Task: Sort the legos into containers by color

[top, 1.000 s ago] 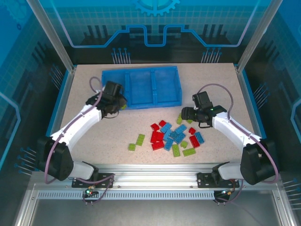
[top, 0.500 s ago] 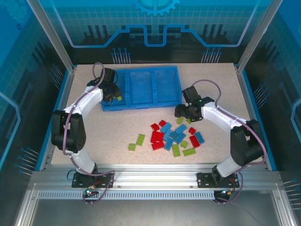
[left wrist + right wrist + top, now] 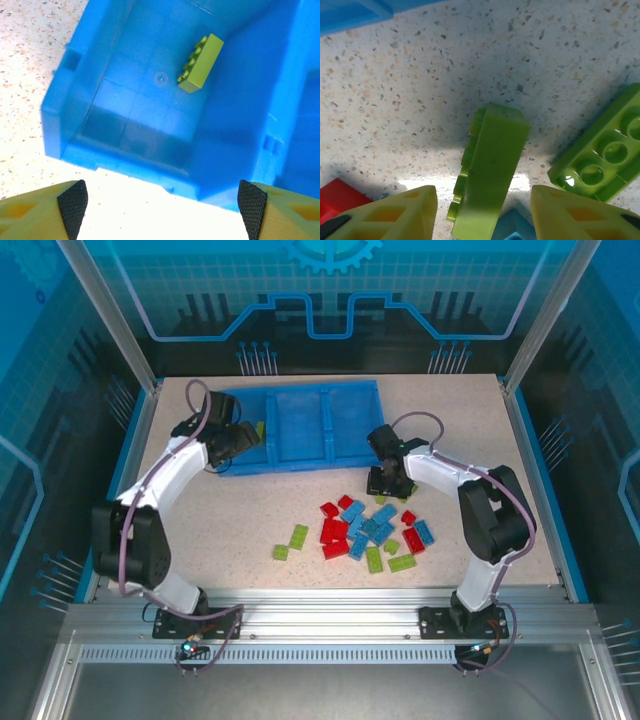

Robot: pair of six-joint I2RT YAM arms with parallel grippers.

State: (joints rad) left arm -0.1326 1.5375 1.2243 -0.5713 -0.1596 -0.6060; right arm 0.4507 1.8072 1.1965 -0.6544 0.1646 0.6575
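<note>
Pinch across the flat faces of the light, stiff, probably slippery green brick standing on edge on the table between the fingers of the spread right gripper, with the left gripper spread above the tray.

Desk: pale speckled surface at frame centre, with a blue border along its side edges. Slanted metal posts stand at upper left and upper right, flanking a blue back panel bearing a gear motif. A ribbed aluminium rail spans the bottom.
</note>
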